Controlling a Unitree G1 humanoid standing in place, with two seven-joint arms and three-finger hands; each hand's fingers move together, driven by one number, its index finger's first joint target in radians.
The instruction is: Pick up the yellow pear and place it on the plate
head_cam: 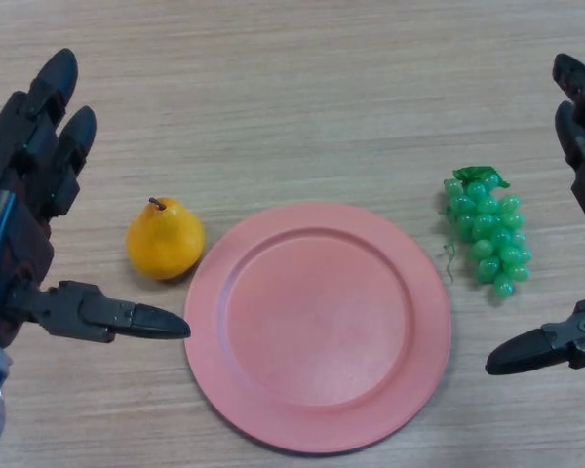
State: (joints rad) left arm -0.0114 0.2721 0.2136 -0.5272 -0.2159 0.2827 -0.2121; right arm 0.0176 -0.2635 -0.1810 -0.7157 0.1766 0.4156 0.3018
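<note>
A yellow pear (164,239) with a short brown stem stands on the wooden table, just left of the pink plate (317,327), nearly touching its rim. The plate holds nothing. My left hand (24,185) hovers open at the left edge, its fingers pointing away and its thumb stretched toward the plate, below the pear; it does not touch the pear. My right hand (580,146) shows open at the right edge, fingers straight, thumb low.
A bunch of green grapes (487,229) lies right of the plate, close to my right hand. The light wooden table (292,88) stretches bare beyond the plate.
</note>
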